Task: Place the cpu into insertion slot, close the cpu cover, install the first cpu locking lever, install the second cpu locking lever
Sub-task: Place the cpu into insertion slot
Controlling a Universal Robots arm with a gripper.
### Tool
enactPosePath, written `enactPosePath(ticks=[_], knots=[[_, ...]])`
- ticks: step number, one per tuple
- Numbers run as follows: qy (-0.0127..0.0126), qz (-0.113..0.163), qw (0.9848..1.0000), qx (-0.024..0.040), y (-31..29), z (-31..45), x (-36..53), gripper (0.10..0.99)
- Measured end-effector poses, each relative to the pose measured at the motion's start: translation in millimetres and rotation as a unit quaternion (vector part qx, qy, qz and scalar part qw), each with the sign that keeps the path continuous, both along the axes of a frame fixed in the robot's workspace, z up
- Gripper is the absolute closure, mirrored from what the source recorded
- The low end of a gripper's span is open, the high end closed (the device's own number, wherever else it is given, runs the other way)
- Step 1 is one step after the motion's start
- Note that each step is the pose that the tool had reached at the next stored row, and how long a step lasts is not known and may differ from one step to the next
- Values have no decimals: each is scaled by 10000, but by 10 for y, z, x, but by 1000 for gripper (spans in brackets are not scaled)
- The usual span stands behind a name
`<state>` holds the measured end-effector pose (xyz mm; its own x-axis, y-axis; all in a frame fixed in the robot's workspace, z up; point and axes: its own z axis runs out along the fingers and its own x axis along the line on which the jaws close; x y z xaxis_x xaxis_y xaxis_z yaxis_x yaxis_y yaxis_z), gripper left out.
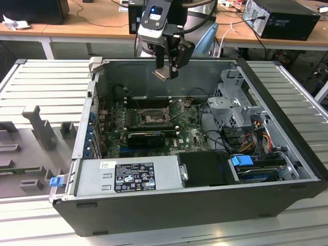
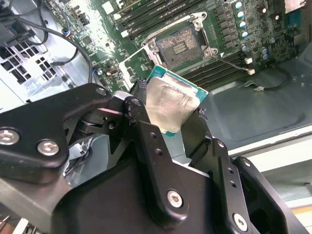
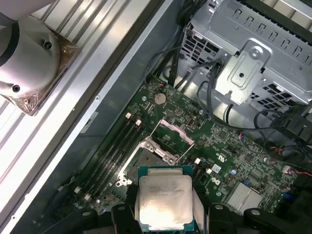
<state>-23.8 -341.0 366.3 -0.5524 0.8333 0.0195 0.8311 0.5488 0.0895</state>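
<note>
My gripper (image 1: 166, 70) hangs above the open computer case, shut on the cpu (image 1: 163, 74). The chip is a silvery square on a green base, pinched by its edges between the black fingers in both wrist views (image 2: 170, 103) (image 3: 165, 201). It is in the air, well above the motherboard. Below it the insertion slot (image 1: 152, 117) (image 2: 181, 43) (image 3: 144, 157) lies bare with its dark centre showing. In the first wrist view the chip hides part of the slot. The cpu cover (image 2: 131, 56) (image 3: 173, 132) stands flipped up beside the slot. A thin wire lever (image 2: 229, 60) sticks out by the socket.
Long black memory slots (image 2: 146, 14) run beside the socket, and a silver ribbed heatsink (image 1: 146, 137) sits on its other side. A metal drive cage (image 1: 236, 102) with cables fills the exterior view's right. The power supply (image 1: 128, 177) lines the near wall of the case (image 1: 169, 210).
</note>
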Motion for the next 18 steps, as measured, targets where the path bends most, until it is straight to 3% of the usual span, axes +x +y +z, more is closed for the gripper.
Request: enactPosePath(ticks=[8,14,18], knots=[[4,-18,10000,-1,-1,-28,0,561],[4,-363,9993,-1,-1,-32,0,561],[4,-680,9977,-1,-1,-37,0,561]])
